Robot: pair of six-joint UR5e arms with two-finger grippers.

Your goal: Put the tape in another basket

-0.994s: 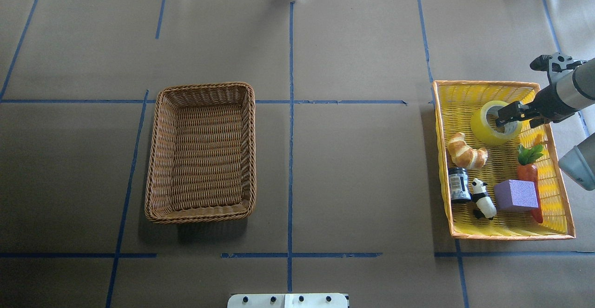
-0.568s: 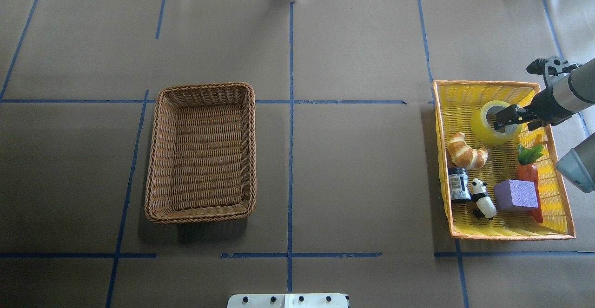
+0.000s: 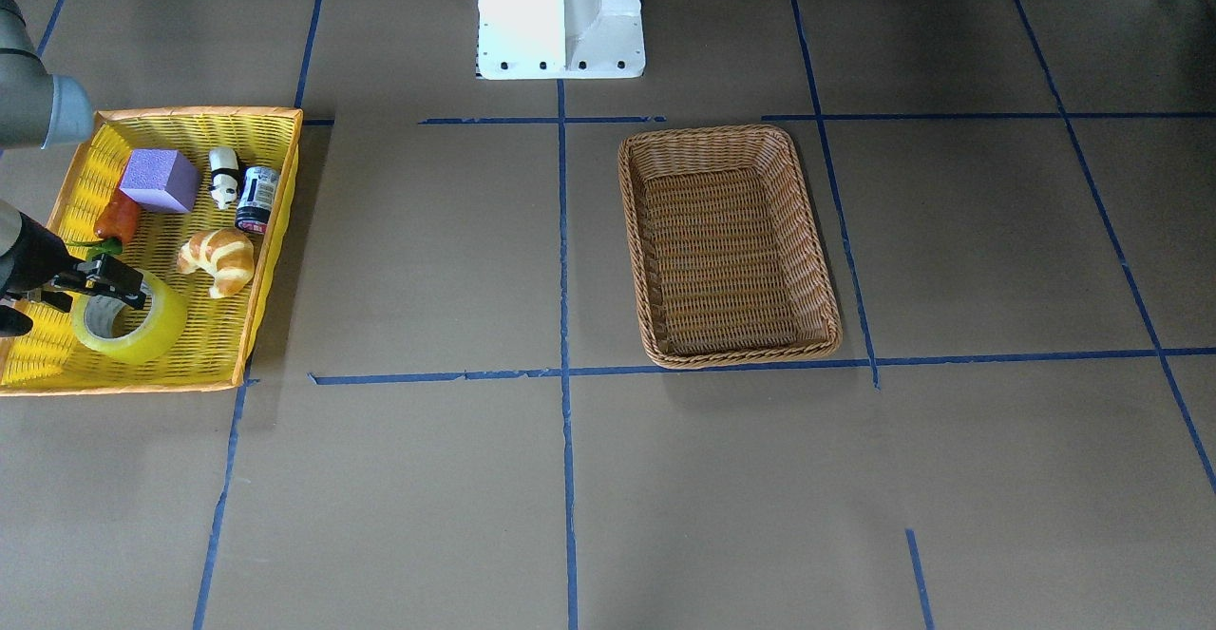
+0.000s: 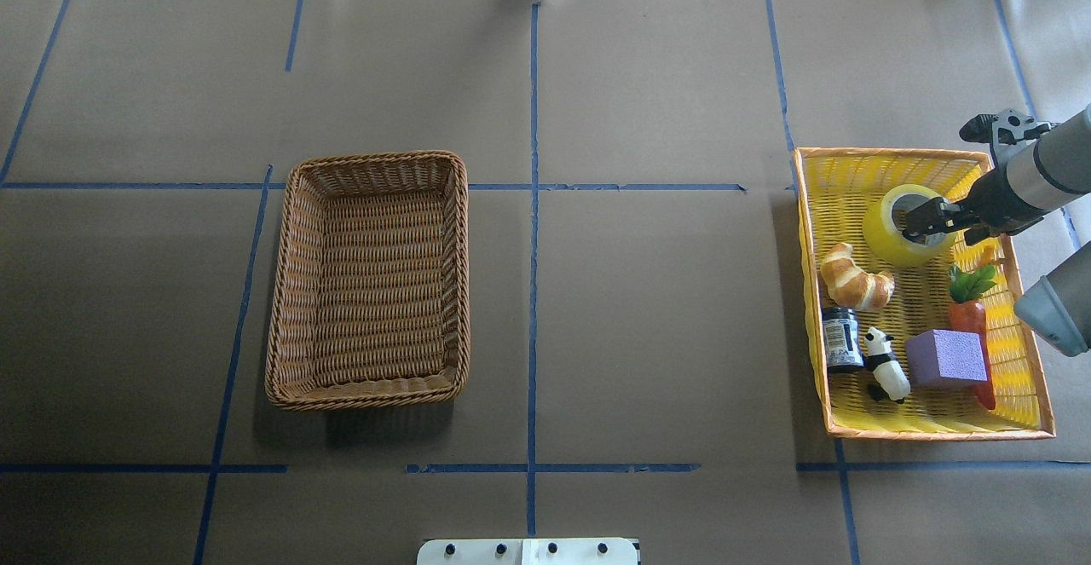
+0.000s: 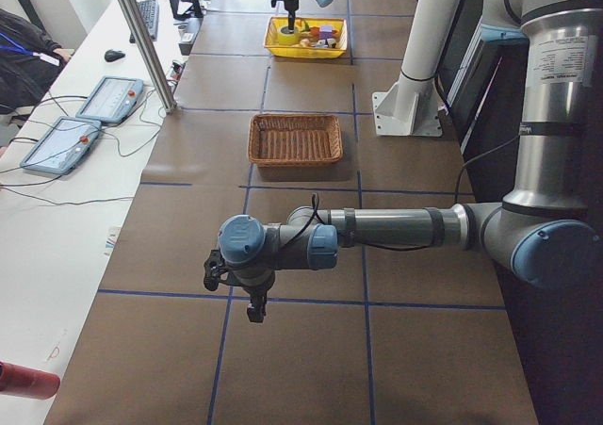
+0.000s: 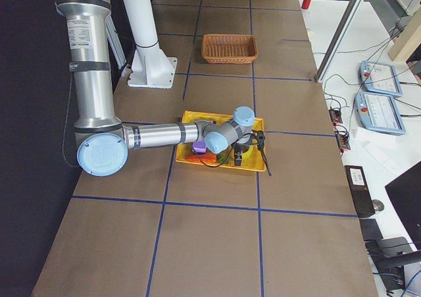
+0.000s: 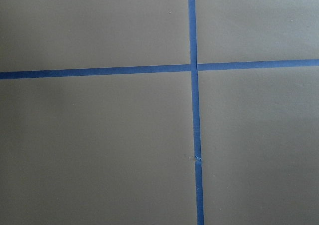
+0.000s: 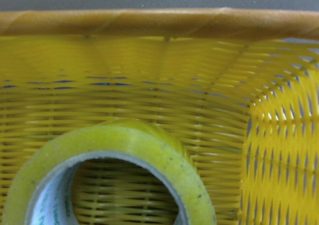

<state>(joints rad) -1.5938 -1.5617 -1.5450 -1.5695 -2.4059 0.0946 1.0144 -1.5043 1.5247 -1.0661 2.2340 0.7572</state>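
Observation:
The yellow tape roll (image 4: 886, 237) lies flat at the far end of the bright yellow tray (image 4: 929, 435); it also shows in the front view (image 3: 142, 331) and fills the bottom of the right wrist view (image 8: 149, 150). My right gripper (image 4: 920, 222) hangs over the roll's near rim and white core, jaws wide open, holding nothing; it also shows in the front view (image 3: 116, 288). The brown wicker basket (image 4: 375, 158) stands empty at the table's left-middle. My left gripper (image 5: 252, 302) shows only in the exterior left view, far from both, and I cannot tell whether it is open or closed.
In the yellow tray with the tape are a croissant (image 4: 855, 279), a dark jar (image 4: 842, 339), a panda figure (image 4: 886, 365), a purple block (image 4: 944, 359) and a carrot (image 4: 967, 314). The robot's white base (image 3: 560, 12) stands at the near edge.
My right gripper has drawn a little to the left and down over the tape's core. The tape and the other things have not moved.

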